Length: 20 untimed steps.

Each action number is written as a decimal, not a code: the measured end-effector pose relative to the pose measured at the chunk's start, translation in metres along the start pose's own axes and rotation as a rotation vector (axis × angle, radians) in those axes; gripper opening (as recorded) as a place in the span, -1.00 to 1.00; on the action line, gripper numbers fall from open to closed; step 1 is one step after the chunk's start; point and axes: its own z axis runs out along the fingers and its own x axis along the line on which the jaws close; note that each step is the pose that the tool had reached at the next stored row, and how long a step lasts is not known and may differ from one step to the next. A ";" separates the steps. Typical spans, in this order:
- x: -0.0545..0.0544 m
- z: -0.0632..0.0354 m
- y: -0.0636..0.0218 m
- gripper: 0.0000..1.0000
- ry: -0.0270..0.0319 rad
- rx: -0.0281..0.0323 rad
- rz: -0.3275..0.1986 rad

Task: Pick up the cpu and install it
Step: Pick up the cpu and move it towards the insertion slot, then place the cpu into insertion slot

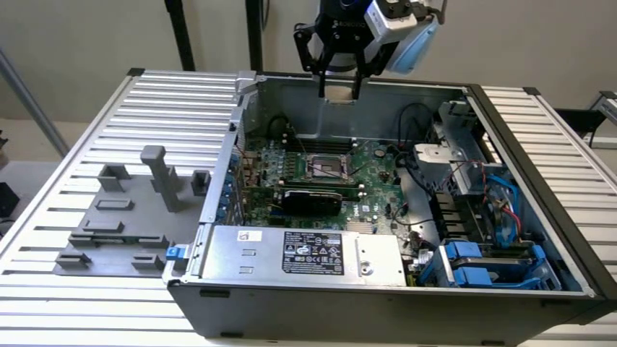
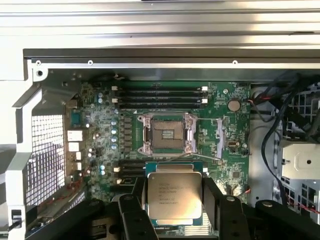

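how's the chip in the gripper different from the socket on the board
The chip has a pale silvery top with printed text; the socket is dark in the middle with a metal frame around it. The chip is clamped in the gripper above the case; the socket sits fixed on the green board and looks empty. Both are square.

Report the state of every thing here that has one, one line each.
pincer: shut on the cpu.
cpu: lifted and held level above the open case, not yet in the socket.
socket: open and empty.
computer case: lying on its side, side panel off, inside exposed.
expansion card: installed, beside the socket.
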 end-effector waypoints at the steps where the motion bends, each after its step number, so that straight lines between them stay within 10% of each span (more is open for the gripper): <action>1: 0.000 0.0011 0.0020 0.09 -0.0001 -0.0001 0.000; 20: -0.001 0.0028 0.0037 0.09 -0.0004 -0.0001 0.000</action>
